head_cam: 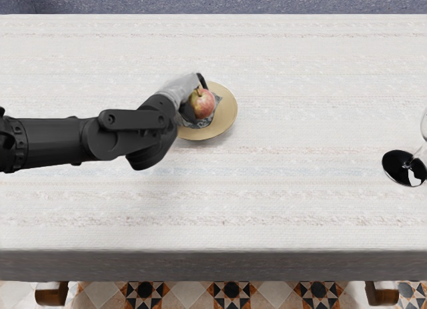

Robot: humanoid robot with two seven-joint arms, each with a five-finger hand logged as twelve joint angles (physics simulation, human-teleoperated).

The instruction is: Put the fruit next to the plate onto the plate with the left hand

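Observation:
A red and yellow apple (203, 104) with a short stem is over the left part of the tan round plate (223, 110). My left hand (187, 102) is curled around the apple from the left, its fingers wrapping behind and under the fruit. The dark left arm comes in from the picture's left edge across the table. I cannot tell whether the apple rests on the plate or is held just above it. The plate's left rim is hidden by the hand.
The pale table (280, 189) spans the whole view, its front edge near the bottom. At the right edge a dark round shape (403, 167) with a thin glassy stem shows partly. Chair tops and patterned floor tiles show below the table.

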